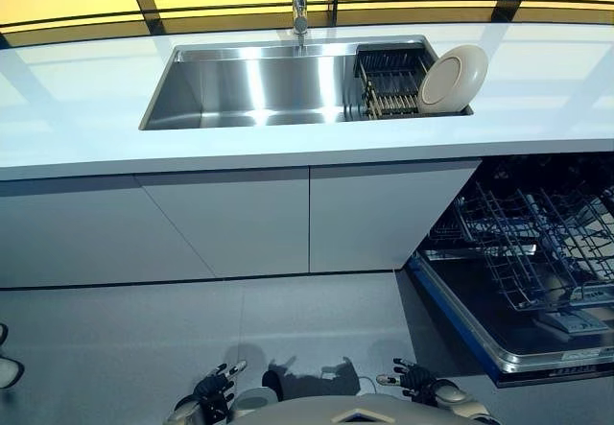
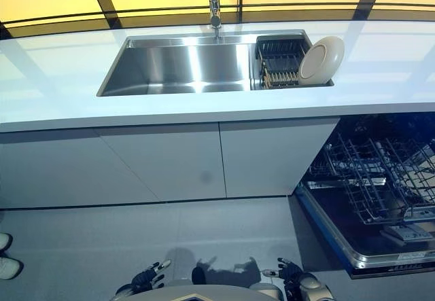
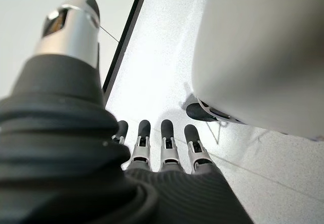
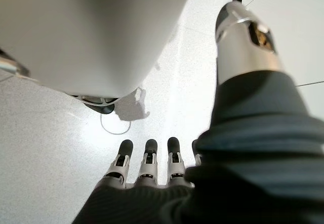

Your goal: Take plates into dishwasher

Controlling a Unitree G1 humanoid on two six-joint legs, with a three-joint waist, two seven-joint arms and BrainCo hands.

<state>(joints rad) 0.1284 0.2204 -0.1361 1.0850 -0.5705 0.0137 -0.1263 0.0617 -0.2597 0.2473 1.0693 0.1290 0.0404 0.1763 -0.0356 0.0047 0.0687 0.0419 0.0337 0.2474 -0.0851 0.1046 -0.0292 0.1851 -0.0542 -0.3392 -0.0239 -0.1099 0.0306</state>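
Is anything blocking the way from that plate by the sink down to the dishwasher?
Nothing visible does. The plate leans upright in the dark rack at the sink's right end, and the dishwasher is open below it to the right, with its wire basket pulled out. Both hands hang low and empty.

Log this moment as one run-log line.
round cream plate: leaning in dark sink rack | dishwasher: open | left hand: open, low | right hand: open, low

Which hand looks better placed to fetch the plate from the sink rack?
Probably the right hand. The plate leans in the rack at the sink's right end, and the open dishwasher is also on the right. Both hands hang low, open and empty; the left hand is further off.
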